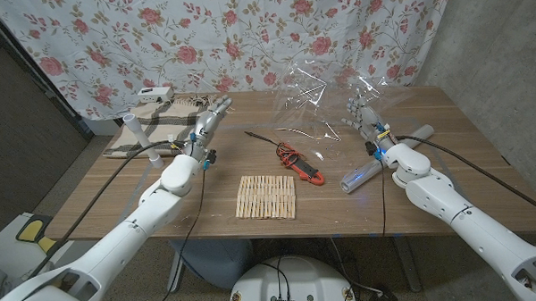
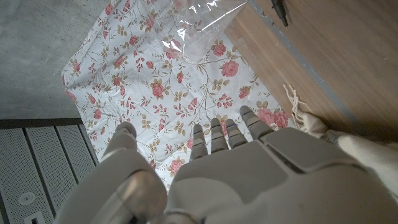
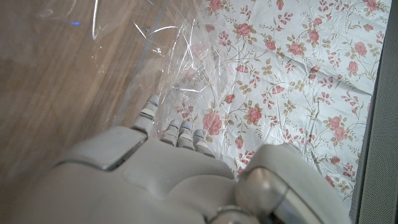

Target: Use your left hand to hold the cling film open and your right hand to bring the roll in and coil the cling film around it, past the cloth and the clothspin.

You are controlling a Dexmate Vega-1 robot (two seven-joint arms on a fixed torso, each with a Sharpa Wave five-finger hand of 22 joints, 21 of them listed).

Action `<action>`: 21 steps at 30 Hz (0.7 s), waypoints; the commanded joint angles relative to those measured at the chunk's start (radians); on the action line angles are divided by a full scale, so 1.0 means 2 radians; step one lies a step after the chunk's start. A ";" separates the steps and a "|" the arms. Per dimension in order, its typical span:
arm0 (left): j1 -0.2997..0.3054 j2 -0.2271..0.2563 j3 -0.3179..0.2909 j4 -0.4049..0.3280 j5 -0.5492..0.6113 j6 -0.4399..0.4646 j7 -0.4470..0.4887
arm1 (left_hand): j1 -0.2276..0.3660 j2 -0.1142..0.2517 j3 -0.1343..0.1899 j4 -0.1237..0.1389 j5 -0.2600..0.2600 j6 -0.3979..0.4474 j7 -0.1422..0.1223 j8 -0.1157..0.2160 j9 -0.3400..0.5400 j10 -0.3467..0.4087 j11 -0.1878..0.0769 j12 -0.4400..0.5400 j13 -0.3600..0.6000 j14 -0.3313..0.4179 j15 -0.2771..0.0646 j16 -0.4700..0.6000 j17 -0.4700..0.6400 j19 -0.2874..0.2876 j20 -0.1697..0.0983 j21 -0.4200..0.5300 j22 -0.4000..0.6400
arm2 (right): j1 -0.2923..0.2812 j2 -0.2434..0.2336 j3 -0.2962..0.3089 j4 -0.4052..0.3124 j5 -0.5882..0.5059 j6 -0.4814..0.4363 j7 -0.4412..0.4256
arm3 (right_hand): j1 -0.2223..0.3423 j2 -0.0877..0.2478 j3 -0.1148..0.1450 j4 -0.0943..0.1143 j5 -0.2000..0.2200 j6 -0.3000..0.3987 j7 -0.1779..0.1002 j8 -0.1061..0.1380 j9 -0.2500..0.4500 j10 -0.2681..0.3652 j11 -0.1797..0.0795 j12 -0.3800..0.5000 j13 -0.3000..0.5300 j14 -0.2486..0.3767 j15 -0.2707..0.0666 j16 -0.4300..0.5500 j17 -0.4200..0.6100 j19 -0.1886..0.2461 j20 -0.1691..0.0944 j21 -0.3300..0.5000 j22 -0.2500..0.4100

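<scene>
Head view | left hand [image 1: 210, 117] spread, empty | right hand [image 1: 365, 116] behind cling film [image 1: 324, 99], grip unclear

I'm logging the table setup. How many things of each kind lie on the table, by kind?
Cling film: 1
Roll: 1
Cloth: 1
Row of clothespins: 1
Red clamp meter: 1
White tube: 1
Small white box: 1
Total: 7

Even soft light, film glare, close-ups blurred
</scene>
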State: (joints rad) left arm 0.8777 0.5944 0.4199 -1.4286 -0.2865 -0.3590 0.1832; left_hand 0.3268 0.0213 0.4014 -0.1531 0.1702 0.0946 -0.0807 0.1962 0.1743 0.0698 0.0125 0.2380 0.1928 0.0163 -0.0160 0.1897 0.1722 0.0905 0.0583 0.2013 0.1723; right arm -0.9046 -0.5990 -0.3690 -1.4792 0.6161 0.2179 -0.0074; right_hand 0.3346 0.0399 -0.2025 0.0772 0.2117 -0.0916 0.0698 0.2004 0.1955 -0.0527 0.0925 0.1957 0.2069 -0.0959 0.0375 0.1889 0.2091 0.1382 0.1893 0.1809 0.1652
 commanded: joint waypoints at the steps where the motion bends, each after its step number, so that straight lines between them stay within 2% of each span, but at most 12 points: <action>1: 0.019 0.034 -0.007 -0.058 0.051 0.034 0.032 | 0.006 -0.002 0.000 -0.003 0.002 -0.005 -0.001 -0.003 0.003 -0.001 0.001 -0.003 0.003 -0.006 0.000 -0.003 0.001 -0.004 0.002 -0.004 0.001 | -0.001 0.000 0.000 -0.006 -0.003 0.005 0.000 | 0.007 0.001 -0.002 -0.002 0.003 -0.005 -0.001 -0.001 0.001 -0.003 0.001 0.000 0.000 -0.006 0.001 0.001 0.000 -0.007 0.003 -0.001 0.002; 3: 0.024 0.039 -0.008 -0.070 0.062 0.041 0.040 | 0.007 -0.003 0.000 -0.002 0.002 -0.009 -0.001 -0.005 0.003 -0.004 0.004 -0.004 0.003 -0.009 0.003 -0.004 0.001 -0.006 0.007 -0.005 0.001 | -0.003 0.000 0.001 -0.008 -0.002 0.005 -0.001 | 0.007 0.001 -0.002 -0.002 0.003 -0.005 -0.001 -0.001 0.001 -0.004 0.001 0.000 0.000 -0.006 0.002 0.001 0.000 -0.009 0.004 -0.001 0.002; 8: 0.029 0.047 -0.006 -0.091 0.089 0.059 0.051 | 0.008 -0.003 0.000 -0.002 0.002 -0.011 -0.002 -0.006 0.003 -0.007 0.003 -0.006 0.003 -0.010 0.003 -0.004 0.001 -0.006 0.006 -0.005 0.001 | -0.003 -0.005 0.002 -0.009 0.001 -0.002 0.001 | 0.007 0.001 -0.002 -0.003 0.003 -0.006 -0.001 -0.001 0.001 -0.004 0.001 0.000 0.000 -0.007 0.003 0.001 0.000 -0.010 0.004 -0.001 0.002; 16: 0.024 0.052 -0.005 -0.097 0.098 0.066 0.046 | 0.008 -0.005 -0.001 -0.002 0.002 -0.012 -0.003 -0.006 0.003 -0.008 0.002 -0.007 0.003 -0.012 0.002 -0.004 0.001 -0.010 0.005 -0.006 0.001 | 0.000 -0.008 0.001 -0.009 -0.004 -0.006 0.000 | 0.007 0.001 -0.002 -0.003 0.003 -0.006 0.000 -0.001 0.001 -0.003 0.001 0.000 0.000 -0.007 0.003 0.001 -0.001 -0.010 0.005 -0.001 0.002; 18: 0.024 0.052 -0.007 -0.096 0.093 0.064 0.042 | 0.009 -0.005 -0.001 -0.002 0.002 -0.012 0.000 -0.006 0.003 -0.008 0.003 -0.007 0.003 -0.011 0.004 -0.004 0.001 -0.011 -0.006 -0.006 0.001 | 0.001 -0.009 0.000 -0.009 -0.005 -0.006 0.001 | 0.007 0.001 -0.002 -0.003 0.003 -0.006 -0.001 -0.001 0.001 -0.004 0.001 0.000 0.000 -0.007 0.003 0.002 -0.001 -0.011 0.005 -0.001 0.002; 21: 0.024 0.060 -0.008 -0.106 0.108 0.074 0.046 | 0.010 -0.005 -0.001 -0.002 0.002 -0.012 0.001 -0.006 0.003 -0.007 0.004 -0.007 0.003 -0.011 0.005 -0.004 0.001 -0.012 -0.014 -0.007 0.001 | 0.001 -0.008 0.001 -0.010 -0.003 -0.010 -0.002 | 0.007 0.001 -0.002 -0.003 0.003 -0.006 0.000 -0.001 0.001 -0.004 0.001 0.000 0.000 -0.007 0.003 0.002 -0.001 -0.011 0.005 -0.001 0.002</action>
State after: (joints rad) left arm 0.9241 0.6825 0.4091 -1.5937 -0.1217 -0.2476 0.2676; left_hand 0.3348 0.0133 0.4014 -0.1530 0.1702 0.0746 -0.0824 0.1876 0.1743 0.0568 0.0179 0.2254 0.1928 0.0014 -0.0090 0.1811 0.1723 0.0627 0.0472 0.1884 0.1723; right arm -0.9073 -0.6095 -0.3674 -1.4943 0.6123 0.2152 -0.0064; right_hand 0.3346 0.0399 -0.2054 0.0744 0.2117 -0.0934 0.0715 0.2004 0.1956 -0.0527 0.0925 0.1957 0.2037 -0.1016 0.0432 0.1889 0.2044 0.1223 0.1947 0.1809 0.1651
